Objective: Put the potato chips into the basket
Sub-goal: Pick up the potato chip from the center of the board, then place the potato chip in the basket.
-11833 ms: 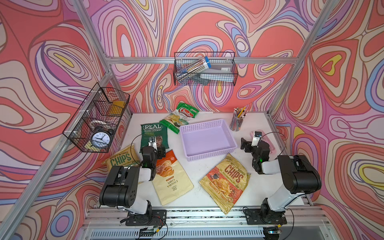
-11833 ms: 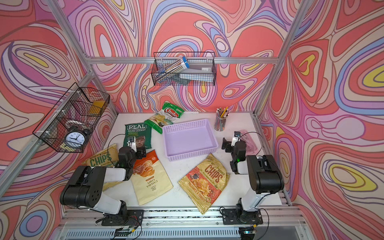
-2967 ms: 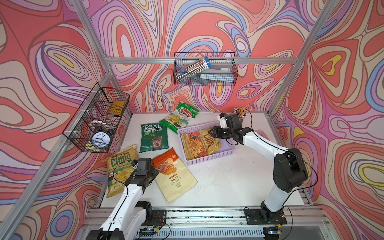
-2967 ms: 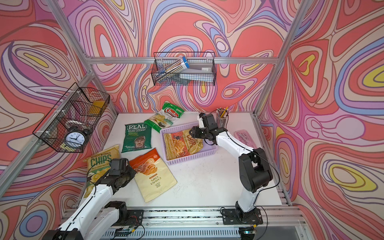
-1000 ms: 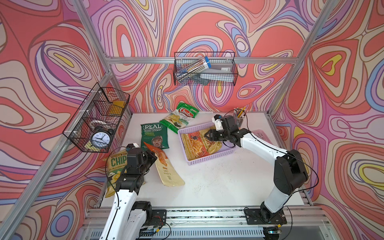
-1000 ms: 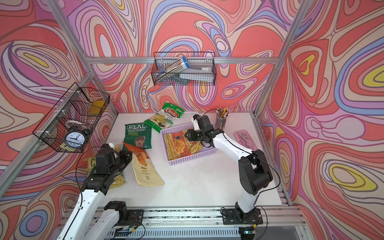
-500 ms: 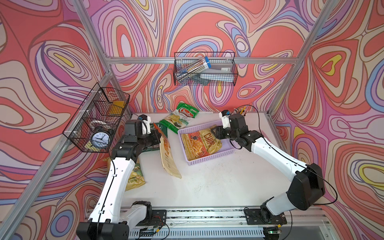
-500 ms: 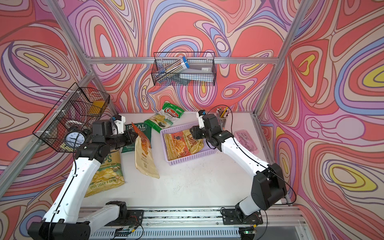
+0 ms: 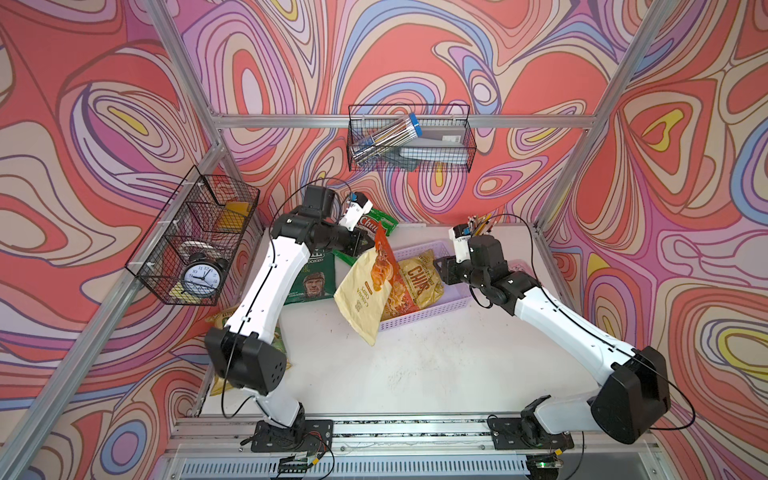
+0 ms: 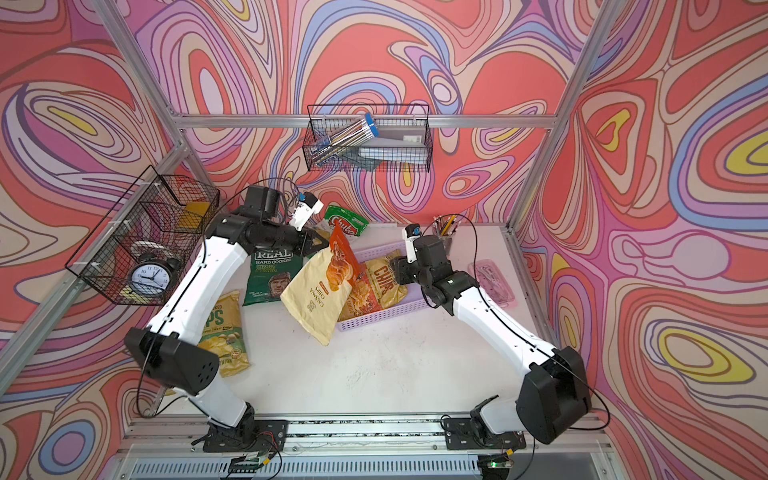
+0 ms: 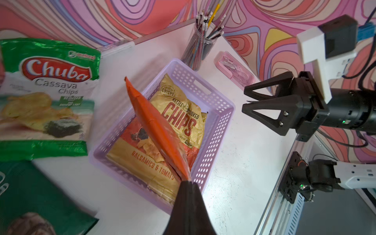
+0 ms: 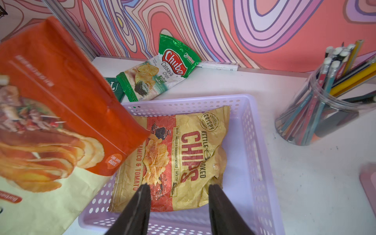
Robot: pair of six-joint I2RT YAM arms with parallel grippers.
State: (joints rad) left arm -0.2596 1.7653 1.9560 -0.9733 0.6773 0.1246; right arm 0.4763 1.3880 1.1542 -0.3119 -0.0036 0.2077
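Both top views: the left gripper (image 9: 368, 246) (image 10: 322, 246) pinches the cream-orange crinkly cassava bag (image 9: 365, 291) (image 10: 313, 297). The bag now hangs at the left end of the lilac perforated plastic basket (image 9: 440, 309) (image 10: 384, 316), nearer than before.
Left wrist: the fingers are closed on the bag's orange edge.
Right wrist: the right gripper (image 12: 180, 186) stands half open over the red-yellow crinkly chips bag (image 12: 183, 146), which lies inside the basket.

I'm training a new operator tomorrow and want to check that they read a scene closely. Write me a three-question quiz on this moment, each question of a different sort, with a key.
1. True or false: the left gripper is shut on a top corner of the cream-orange Cassava Chips bag, and the bag hangs in the air.
2. Which bag lies inside the lilac basket?
A) dark green REAL bag
B) red-yellow CHIPS bag
C) bright green Chuba bag
3. In a few words: how do the jaws of the right gripper stand, and does it hold anything?

Key
1. True
2. B
3. Open, holding nothing
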